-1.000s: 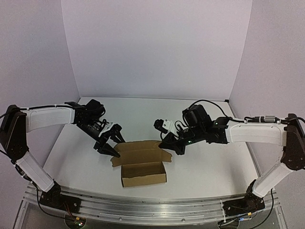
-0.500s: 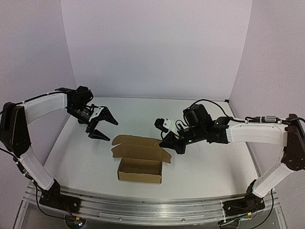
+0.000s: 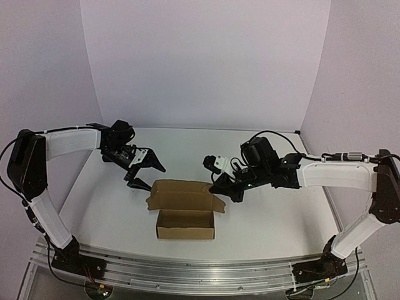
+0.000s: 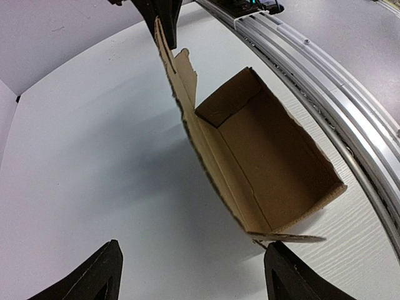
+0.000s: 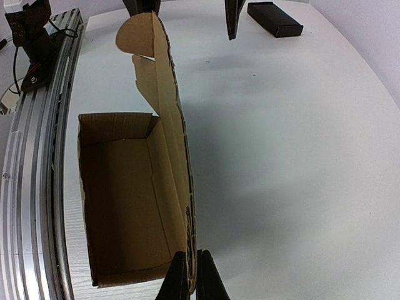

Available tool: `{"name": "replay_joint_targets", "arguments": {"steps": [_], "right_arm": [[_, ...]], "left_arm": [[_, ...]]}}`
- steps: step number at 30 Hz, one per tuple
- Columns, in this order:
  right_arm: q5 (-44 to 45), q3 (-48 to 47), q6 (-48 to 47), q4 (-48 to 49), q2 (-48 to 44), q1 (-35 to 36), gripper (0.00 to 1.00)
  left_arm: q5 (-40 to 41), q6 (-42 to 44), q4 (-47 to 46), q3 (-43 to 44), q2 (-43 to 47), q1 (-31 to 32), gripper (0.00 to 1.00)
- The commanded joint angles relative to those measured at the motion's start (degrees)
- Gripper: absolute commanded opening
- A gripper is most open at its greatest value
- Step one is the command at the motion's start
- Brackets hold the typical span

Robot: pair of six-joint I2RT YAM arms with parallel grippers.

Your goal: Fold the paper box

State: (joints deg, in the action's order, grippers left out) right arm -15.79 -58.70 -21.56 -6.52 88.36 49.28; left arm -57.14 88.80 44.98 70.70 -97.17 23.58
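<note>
The paper box (image 3: 185,224) sits open-topped near the middle of the white table (image 3: 281,219), just beyond the aluminium rail (image 3: 200,274). Its long lid flap stands up along the far side. The right gripper (image 5: 192,278) has its fingers pinched tight on the right end of that flap, on plain brown cardboard. The left gripper (image 3: 155,178) hangs near the flap's left end — fingers spread wide, touching nothing. A small black block (image 5: 275,19) lies on the table, well apart from the box.
</note>
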Motion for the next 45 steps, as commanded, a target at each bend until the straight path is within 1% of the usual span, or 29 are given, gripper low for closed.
{"name": "replay_joint_targets", "arguments": {"steps": [1, 3, 5, 7, 10, 16, 19, 21, 23, 26, 27, 28, 31, 37, 39, 40, 41, 42, 45], "right_arm": [[0.58, 0.56, 0.25, 0.81, -1.27, 0.03, 0.00], [0.86, 0.46, 0.54, 0.82, -1.04, 0.02, 0.00], [0.90, 0.41, 0.71, 0.81, -0.94, -0.02, 0.00], [0.75, 0.34, 0.73, 0.81, -0.89, 0.02, 0.00], [0.48, 0.31, 0.73, 0.83, -0.93, 0.01, 0.00], [0.45, -0.16, 0.73, 0.97, -0.42, 0.02, 0.00], [0.34, -0.39, 0.73, 0.97, -0.08, 0.02, 0.00], [0.28, -0.45, 0.69, 0.98, 0.13, -0.02, 0.00], [0.12, -0.49, 0.61, 0.99, 0.09, -0.01, 0.00], [0.39, -0.36, 0.56, 0.98, -0.16, 0.00, 0.00], [0.60, -0.21, 0.55, 0.97, -0.33, -0.03, 0.00], [0.74, -0.07, 0.49, 0.98, -0.49, 0.01, 0.00], [1.01, 0.41, 0.38, 0.93, -1.12, 0.03, 0.00], [0.02, 0.71, 0.26, 0.99, -1.41, 0.02, 0.00], [1.02, 0.85, 0.77, 0.97, -1.19, 0.02, 0.06], [1.72, 0.90, 1.00, 0.93, -0.92, 0.01, 0.15], [2.12, 1.01, 0.89, 0.86, -0.59, 0.01, 0.22], [2.32, 1.16, 0.53, 0.82, -0.26, -0.01, 0.25], [2.94, 0.73, -0.55, 1.07, 1.29, -0.03, 0.26]], "left_arm": [[-2.84, -2.55, 2.05, 0.54, 0.25, 2.43, 0.80], [-2.83, -3.51, 2.37, 0.75, 0.01, 3.55, 0.80], [-2.51, -4.67, 1.64, 0.64, -0.09, 4.23, 0.78], [-2.12, -6.89, -0.52, 0.25, -0.19, 4.57, 0.73], [-1.53, -10.32, -3.37, 0.13, -0.40, 4.93, 0.61], [-1.48, -14.56, -4.90, 0.33, -0.39, 6.03, 0.48], [-1.84, -15.35, -4.20, 0.36, -0.12, 6.09, 0.45], [-2.07, -15.38, -3.47, 0.34, -0.01, 6.12, 0.40], [-1.96, -15.46, -3.07, 0.20, 0.09, 6.13, 0.30], [-0.65, -15.49, -3.10, -0.18, 0.20, 6.06, 0.09], [-0.08, -15.37, -3.05, -0.25, 0.30, 6.04, 0.04], [0.49, -15.02, -2.92, -0.29, 0.31, 6.04, 0.01], [1.69, -13.83, -2.97, -0.60, 0.41, 6.04, 0.00], [1.53, -17.95, -6.02, -0.49, 0.98, 6.04, 0.00], [1.47, -18.29, -6.56, -0.73, 1.50, 6.04, 0.00], [1.27, -18.10, -6.26, -0.77, 1.60, 6.04, 0.00], [0.94, -17.72, -5.67, -0.64, 1.58, 6.04, 0.00], [0.48, -17.21, -4.99, -0.40, 1.47, 6.04, 0.00], [-0.62, -14.82, -3.21, -0.24, 1.44, 6.05, 0.00]]}}
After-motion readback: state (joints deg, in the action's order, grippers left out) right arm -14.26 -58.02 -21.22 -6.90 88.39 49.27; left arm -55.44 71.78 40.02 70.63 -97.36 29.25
